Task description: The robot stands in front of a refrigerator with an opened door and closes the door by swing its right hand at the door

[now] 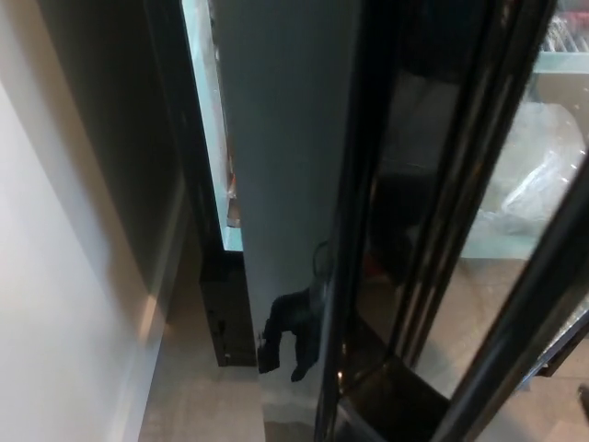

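Observation:
The refrigerator door (285,184) stands open and nearly edge-on to me, a tall pale grey panel with a black frame (345,230) along its right side. My right hand (287,336) shows as a small black shape low against the grey panel, close to the black frame. Its fingers hang down, spread, and hold nothing. Right of the frame, glass (515,212) shows a lit shelf with a clear plastic bag (538,180). A bright strip of the refrigerator's inside (210,120) shows left of the panel. My left hand is out of view.
A white wall (55,304) fills the left side. A dark cabinet side (110,120) runs beside it. A narrow strip of grey floor (189,387) lies between wall and door. A black base block (225,318) sits at the foot of the refrigerator.

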You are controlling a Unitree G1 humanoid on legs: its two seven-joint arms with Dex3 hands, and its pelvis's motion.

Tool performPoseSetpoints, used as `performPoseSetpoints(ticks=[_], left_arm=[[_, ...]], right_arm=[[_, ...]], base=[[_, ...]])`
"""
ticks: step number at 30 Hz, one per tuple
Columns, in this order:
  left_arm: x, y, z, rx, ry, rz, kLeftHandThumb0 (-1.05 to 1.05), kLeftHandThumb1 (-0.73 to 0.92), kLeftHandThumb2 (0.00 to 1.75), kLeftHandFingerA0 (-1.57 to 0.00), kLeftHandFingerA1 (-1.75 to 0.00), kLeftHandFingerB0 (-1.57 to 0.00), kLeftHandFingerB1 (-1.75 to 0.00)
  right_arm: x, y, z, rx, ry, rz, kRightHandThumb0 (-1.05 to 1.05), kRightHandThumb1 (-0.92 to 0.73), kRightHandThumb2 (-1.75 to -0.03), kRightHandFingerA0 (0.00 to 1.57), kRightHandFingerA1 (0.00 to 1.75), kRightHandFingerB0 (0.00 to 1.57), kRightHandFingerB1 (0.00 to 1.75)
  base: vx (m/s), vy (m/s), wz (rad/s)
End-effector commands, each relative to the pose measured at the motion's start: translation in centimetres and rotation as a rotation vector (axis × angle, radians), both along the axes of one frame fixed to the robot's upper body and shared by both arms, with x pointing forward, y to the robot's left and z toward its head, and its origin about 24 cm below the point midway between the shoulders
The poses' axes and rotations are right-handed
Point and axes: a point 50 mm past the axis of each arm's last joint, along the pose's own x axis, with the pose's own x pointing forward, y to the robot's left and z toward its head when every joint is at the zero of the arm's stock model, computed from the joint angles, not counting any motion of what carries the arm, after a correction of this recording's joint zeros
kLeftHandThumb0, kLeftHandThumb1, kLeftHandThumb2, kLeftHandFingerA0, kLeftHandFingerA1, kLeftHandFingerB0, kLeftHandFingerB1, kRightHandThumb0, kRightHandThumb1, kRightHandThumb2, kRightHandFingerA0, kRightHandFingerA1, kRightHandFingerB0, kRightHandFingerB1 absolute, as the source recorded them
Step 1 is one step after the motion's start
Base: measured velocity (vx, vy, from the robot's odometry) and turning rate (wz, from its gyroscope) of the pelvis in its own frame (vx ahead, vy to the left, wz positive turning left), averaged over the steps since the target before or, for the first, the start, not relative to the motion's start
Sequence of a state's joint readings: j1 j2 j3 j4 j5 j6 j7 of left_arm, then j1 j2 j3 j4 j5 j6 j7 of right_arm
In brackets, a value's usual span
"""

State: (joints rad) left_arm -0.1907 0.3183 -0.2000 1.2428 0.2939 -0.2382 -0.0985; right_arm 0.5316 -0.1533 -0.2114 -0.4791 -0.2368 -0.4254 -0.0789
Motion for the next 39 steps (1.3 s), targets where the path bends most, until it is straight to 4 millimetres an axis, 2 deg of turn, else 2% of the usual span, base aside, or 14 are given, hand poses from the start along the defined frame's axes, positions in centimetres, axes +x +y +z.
performPoseSetpoints(ticks=[1,4,5,9,13,14,15,22,29,31,32,36,38,39], left_arm=[[-0.2,1.0,0.4,0.040,0.019,-0.051,-0.38,0.71,0.61,-0.52,-0.42,-0.41,-0.36],[-0.1,0.8,0.3,0.036,0.018,-0.049,-0.38,0.71,0.60,-0.52,-0.42,-0.41,-0.36],[0.0,0.8,0.4,0.034,0.017,-0.051,-0.38,0.71,0.61,-0.53,-0.43,-0.41,-0.36],[0.2,0.7,0.4,0.031,0.011,-0.050,-0.37,0.71,0.61,-0.52,-0.42,-0.41,-0.36],[0.2,0.6,0.4,0.033,0.013,-0.056,-0.37,0.71,0.60,-0.51,-0.42,-0.41,-0.36],[0.3,0.6,0.4,0.032,0.013,-0.056,-0.38,0.70,0.61,-0.54,-0.45,-0.41,-0.36],[0.3,0.5,0.4,0.032,0.012,-0.058,-0.44,0.60,0.85,-0.51,-0.60,-0.36,-0.48],[0.8,0.4,0.6,0.039,-0.003,-0.065,-0.38,0.70,0.61,-0.53,-0.42,-0.42,-0.36],[0.8,0.1,0.5,0.022,-0.011,-0.065,-0.37,0.70,0.60,-0.52,-0.42,-0.42,-0.36],[0.9,0.0,0.5,0.028,-0.011,-0.076,-0.38,0.70,0.61,-0.51,-0.41,-0.42,-0.36],[1.0,0.0,0.6,0.032,-0.012,-0.081,-0.38,0.70,0.60,-0.53,-0.42,-0.43,-0.36],[1.1,0.1,0.7,0.031,-0.017,-0.080,-0.46,0.60,0.85,-0.51,-0.58,-0.39,-0.49],[1.3,0.2,0.8,0.030,-0.023,-0.077,-0.38,0.71,0.61,-0.55,-0.46,-0.44,-0.37],[1.3,0.2,0.8,0.030,-0.025,-0.074,-0.45,0.59,0.86,-0.51,-0.60,-0.39,-0.50]], right_arm=[[-5.6,4.1,14.8,0.004,-1.106,0.154,-0.72,-0.56,-0.90,0.11,0.43,0.23,0.44],[-4.0,5.2,16.1,-0.071,-1.099,0.188,-0.71,-0.73,-0.62,0.15,0.34,0.25,0.30],[-2.9,5.8,16.4,-0.171,-1.051,0.177,-0.36,-0.49,-1.07,0.01,0.52,0.00,0.48],[0.2,6.6,15.6,-0.346,-0.795,0.236,-0.73,-0.67,-0.93,0.02,0.14,0.02,0.21],[2.7,7.2,15.0,-0.392,-0.718,0.239,-0.67,-0.83,-0.65,0.03,0.21,0.08,0.23],[5.0,7.5,14.2,-0.423,-0.639,0.229,-0.58,-0.79,-0.67,0.08,0.23,0.16,0.27],[7.1,7.7,13.4,-0.465,-0.556,0.214,-0.82,-0.86,-1.12,0.00,0.08,0.01,0.12],[14.8,7.8,10.7,-0.621,-0.266,0.150,-0.79,-0.81,-1.08,0.00,0.13,0.02,0.16],[21.6,5.9,6.1,-0.751,0.060,0.047,-0.74,-0.74,-1.06,0.00,0.20,0.06,0.24],[23.3,4.7,4.4,-0.813,0.192,-0.011,-0.70,-0.92,-0.69,0.01,0.17,0.06,0.22],[23.9,4.0,3.6,-0.842,0.260,-0.040,-0.75,-0.77,-1.08,0.00,0.18,0.04,0.22],[24.5,2.5,2.5,-0.863,0.381,-0.090,-0.75,-0.75,-0.96,0.02,0.15,0.00,0.19],[24.8,0.8,1.5,-0.861,0.503,-0.142,-0.72,-0.92,-0.72,0.00,0.16,0.00,0.22],[24.8,0.6,1.4,-0.856,0.513,-0.145,-0.75,-0.77,-1.10,0.00,0.19,0.03,0.21]], base=[[0.00,0.000,0.00],[0.00,0.000,0.00],[0.00,0.000,0.00],[0.00,0.000,0.00],[0.00,0.000,0.00],[0.00,0.000,0.00],[0.00,0.000,0.00],[0.00,0.000,0.00],[0.00,0.000,0.00],[0.00,0.000,0.00],[0.00,0.000,0.00],[0.00,0.000,0.00],[0.00,0.000,0.00],[0.00,0.000,0.00]])
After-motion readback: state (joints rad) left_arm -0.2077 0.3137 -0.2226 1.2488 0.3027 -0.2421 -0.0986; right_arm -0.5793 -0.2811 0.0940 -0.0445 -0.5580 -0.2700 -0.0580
